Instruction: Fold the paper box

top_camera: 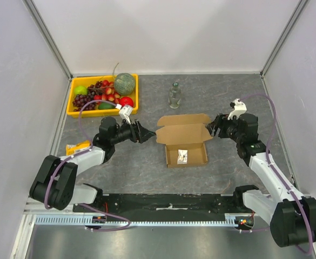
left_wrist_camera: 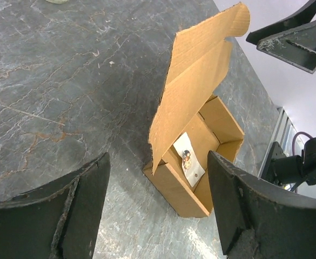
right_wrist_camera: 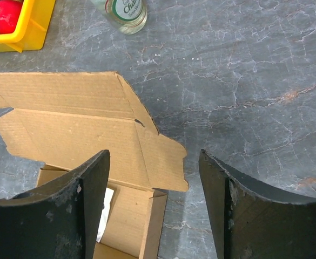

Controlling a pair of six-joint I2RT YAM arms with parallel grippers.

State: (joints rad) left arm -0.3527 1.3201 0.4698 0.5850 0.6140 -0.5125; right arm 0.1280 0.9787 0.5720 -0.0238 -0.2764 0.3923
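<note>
closest to us in the left wrist view are the black fingers (left_wrist_camera: 66, 216) of the left gripper (left_wrist_camera: 158, 161). we see them spread wide with nothing between them. past the gap sits the paper box (left_wrist_camera: 193, 162), its brown cardboard lid raised and tilted over the open base.

from the right wrist we see the right gripper (right_wrist_camera: 153, 156) spread just as wide, and it too has hold of nothing. the lid's side flap lies under the gap between its fingers, and we cannot tell whether either finger touches the cardboard.

from above, we find the box in the middle of the grey stone-patterned table (top_camera: 120, 167), between the two grippers. the left gripper's tips are just beside the lid's left edge and the right gripper's tips just beside its right flap. we cannot tell whether there is contact on either side. the lid rises from the far edge of the base, and a small white packet (top_camera: 182, 156) lies inside the base.

at the far left corner we see a yellow tray (top_camera: 74, 111) holding a green melon (top_camera: 124, 82), dark grapes (top_camera: 82, 100) and other fruit. a clear glass bottle (top_camera: 174, 96) stands upright beyond the box, apart from it. a small yellow and orange object (top_camera: 76, 147) lies by the left arm, partly hidden.
</note>
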